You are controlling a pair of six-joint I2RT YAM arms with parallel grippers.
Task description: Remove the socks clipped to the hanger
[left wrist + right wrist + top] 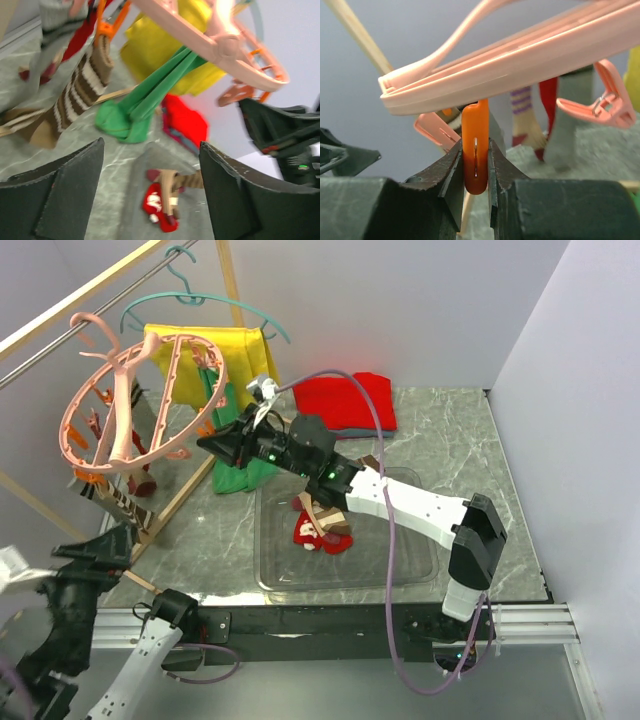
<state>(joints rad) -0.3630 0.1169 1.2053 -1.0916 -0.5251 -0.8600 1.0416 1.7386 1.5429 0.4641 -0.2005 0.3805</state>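
Under hanger [520,65]: R claw [475,160] clamped on orange clip [476,125]; L claw [150,190] wide open, empty.

hanger [125,430] hangs far left. Tray [330,572] sits centre front, loose socks [322,530] inside. Folded garment [345,398] lies behind tray, at back.

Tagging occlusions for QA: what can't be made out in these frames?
Right wrist: whatever hangs below the orange clip, hidden by the fingers of the right gripper.
Top view: that grip on the hanger, too small to see.
Left wrist: striped sock blurred; its clip hold unclear.
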